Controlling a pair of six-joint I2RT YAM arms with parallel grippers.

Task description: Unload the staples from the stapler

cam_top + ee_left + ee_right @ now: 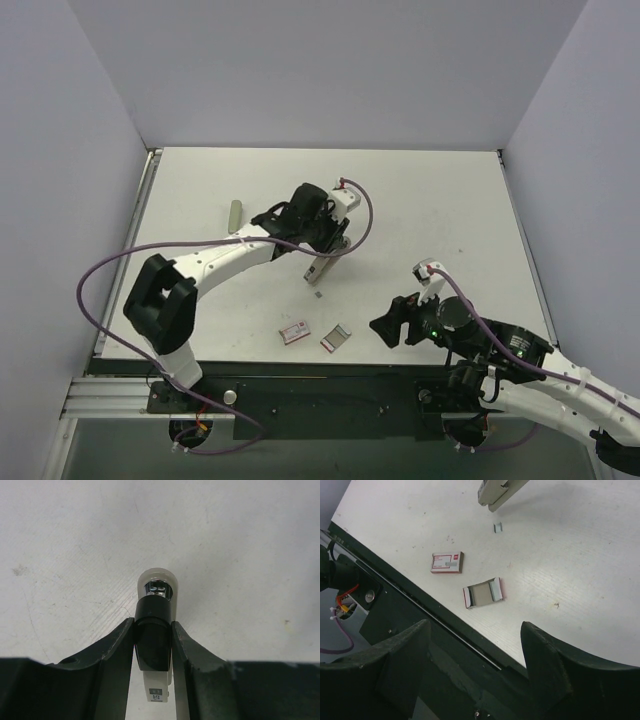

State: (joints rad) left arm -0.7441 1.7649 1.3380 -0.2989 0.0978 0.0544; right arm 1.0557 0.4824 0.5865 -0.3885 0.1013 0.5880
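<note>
My left gripper [330,247] is shut on the stapler [318,268] and holds it tilted, its lower end near the table at mid-table. In the left wrist view the fingers [120,645] clamp the stapler's black end [154,640], and its rounded tip points up. A tiny silvery strip of staples [318,295] lies on the table just below the stapler, and shows in the right wrist view [497,527] under the stapler's end [492,491]. My right gripper [385,328] is open and empty near the front edge, and its own view shows it [475,627] above the table's black front rail.
A small red-and-white box [294,332] and an open grey box [336,338] lie near the front edge; both show in the right wrist view, the first box [447,562] and the grey box [484,592]. A slim beige bar [235,215] lies at the left.
</note>
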